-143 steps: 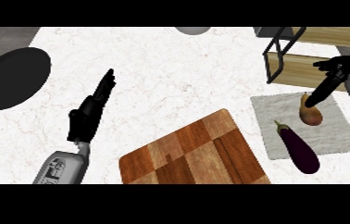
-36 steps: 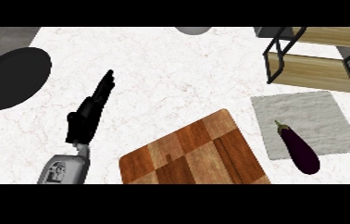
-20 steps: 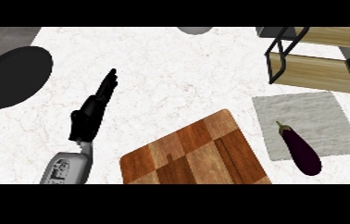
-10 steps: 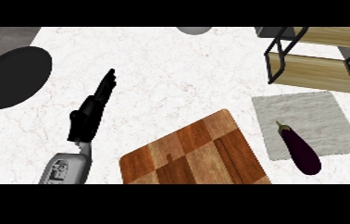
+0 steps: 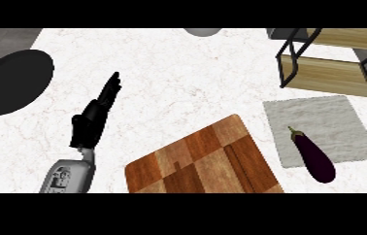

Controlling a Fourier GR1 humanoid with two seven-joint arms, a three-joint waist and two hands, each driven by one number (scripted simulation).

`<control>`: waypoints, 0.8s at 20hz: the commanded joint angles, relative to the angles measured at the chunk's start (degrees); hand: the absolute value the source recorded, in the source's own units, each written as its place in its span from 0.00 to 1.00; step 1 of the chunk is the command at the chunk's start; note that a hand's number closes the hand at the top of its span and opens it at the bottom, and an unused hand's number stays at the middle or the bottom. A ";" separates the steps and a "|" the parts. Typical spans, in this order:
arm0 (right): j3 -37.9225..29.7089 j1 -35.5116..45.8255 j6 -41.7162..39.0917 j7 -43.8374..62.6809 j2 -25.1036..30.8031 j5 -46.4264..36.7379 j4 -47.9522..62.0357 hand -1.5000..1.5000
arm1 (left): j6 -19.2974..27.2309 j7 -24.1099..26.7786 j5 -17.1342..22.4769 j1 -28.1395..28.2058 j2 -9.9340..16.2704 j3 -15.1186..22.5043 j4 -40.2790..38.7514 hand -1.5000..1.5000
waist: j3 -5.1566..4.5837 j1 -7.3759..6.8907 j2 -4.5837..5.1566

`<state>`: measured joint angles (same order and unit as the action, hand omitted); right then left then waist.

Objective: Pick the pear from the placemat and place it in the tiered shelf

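Resting at the lower left of the head view, the left hand [image 5: 91, 120] lies over the white marbled tabletop [image 5: 186, 74] with its fingers [image 5: 111, 86] straight and pressed together, pointing up and slightly right; it holds nothing. Its grey forearm [image 5: 68, 176] enters from the lower edge. The right hand does not show.

A grey placemat [image 5: 315, 117] lies at the right, and a dark purple eggplant [image 5: 313, 154] rests on its lower part, stem toward the upper left, its rounded end reaching just past the mat's lower edge. No pear can be seen on the placemat, and where it is cannot be told from this view. The tiered shelf [image 5: 323, 74], wooden boards in a black frame, stands at the upper right, just above the mat; only part of it shows.

A wooden cutting board [image 5: 201, 163] sits tilted at the bottom centre, near the mat's left edge. A dark round plate [image 5: 22, 81] lies at the left edge, and a grey round object [image 5: 203, 31] is cut off at the top.
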<state>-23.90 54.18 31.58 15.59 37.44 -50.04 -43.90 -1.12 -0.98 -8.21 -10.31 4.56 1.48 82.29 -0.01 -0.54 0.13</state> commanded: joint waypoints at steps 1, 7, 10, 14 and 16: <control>-0.46 -0.75 -1.35 3.19 -0.62 2.42 -4.53 0.00 | -0.43 -1.81 0.35 2.63 -0.21 0.77 4.56 0.50 | 0.00 0.29 -0.29; -4.77 -1.06 -3.42 -4.91 1.06 12.08 -2.47 0.00 | 0.50 -1.31 -1.37 0.50 -0.87 1.19 0.93 0.50 | 0.03 0.20 -0.10; -3.83 2.52 -6.51 -3.07 1.14 13.49 -3.64 0.00 | -0.20 4.10 -0.49 1.21 -0.29 -0.32 -3.02 0.50 | -0.01 0.20 -0.03; -5.87 -2.01 -10.64 -2.38 3.28 18.47 -10.03 0.00 | 1.32 -1.32 -1.03 -0.18 -0.72 -0.48 0.55 0.50 | 0.00 0.78 -0.28; -7.19 1.03 -7.13 -3.12 2.68 19.56 -7.46 0.00 | -0.76 -1.95 0.40 0.52 -0.02 -0.61 1.24 0.50 | 0.01 0.33 -0.14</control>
<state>-29.09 55.08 24.40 12.80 39.68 -34.06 -49.83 -0.96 -2.21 -8.72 -9.48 4.03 1.66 83.82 -0.01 -0.30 -0.02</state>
